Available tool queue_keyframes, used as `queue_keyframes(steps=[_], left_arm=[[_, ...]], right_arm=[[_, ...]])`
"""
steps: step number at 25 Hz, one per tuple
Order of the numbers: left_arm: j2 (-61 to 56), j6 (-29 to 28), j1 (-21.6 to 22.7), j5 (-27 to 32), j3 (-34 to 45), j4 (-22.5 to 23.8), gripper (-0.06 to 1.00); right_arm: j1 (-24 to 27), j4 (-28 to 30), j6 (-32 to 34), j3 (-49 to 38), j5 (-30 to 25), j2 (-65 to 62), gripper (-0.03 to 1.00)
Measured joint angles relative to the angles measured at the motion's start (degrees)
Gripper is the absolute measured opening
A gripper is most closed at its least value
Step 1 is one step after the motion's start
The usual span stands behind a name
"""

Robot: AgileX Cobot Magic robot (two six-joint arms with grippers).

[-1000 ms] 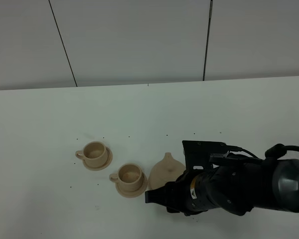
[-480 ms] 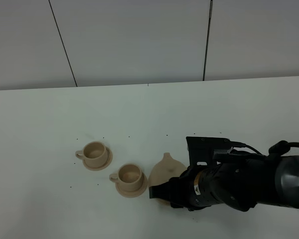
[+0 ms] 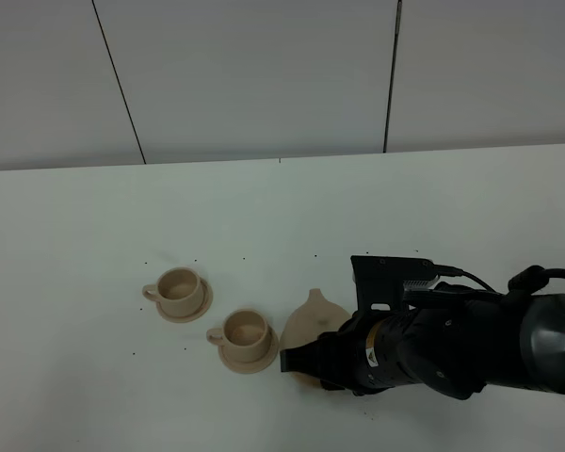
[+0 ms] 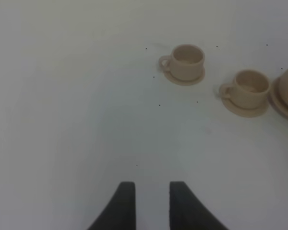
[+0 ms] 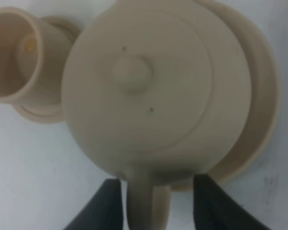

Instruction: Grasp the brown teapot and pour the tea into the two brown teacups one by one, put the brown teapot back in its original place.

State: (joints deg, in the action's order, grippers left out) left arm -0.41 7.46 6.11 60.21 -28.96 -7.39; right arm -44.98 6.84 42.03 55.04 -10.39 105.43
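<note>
Brown teapot [image 5: 134, 86] sits beside teacup [image 5: 12, 52], right pincer [image 5: 158, 203] astride its handle.

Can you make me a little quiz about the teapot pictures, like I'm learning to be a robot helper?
1. How many teacups stand on the table? A one, B two, C three.
2. Fill in the gap: the right gripper has one finger on each side of the teapot's ____.
3. True or false: the left gripper is holding a teacup.
Key: 1 B. 2 handle. 3 false; it is open over bare table with nothing in it.
</note>
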Motion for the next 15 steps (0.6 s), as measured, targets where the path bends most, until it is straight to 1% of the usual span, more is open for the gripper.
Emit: queue_keyframes(steps=[8, 15], left_arm=[[0.00, 0.00, 0.00, 0.00, 0.00, 0.00, 0.24], [0.00, 0.00, 0.00, 0.00, 0.00, 0.00, 0.24]], right_arm=[[0.00, 0.70, -0.11, 0.00, 0.27, 0.00, 0.32], [0.00, 0.83, -0.11, 0.00, 0.61, 0.00, 0.28]])
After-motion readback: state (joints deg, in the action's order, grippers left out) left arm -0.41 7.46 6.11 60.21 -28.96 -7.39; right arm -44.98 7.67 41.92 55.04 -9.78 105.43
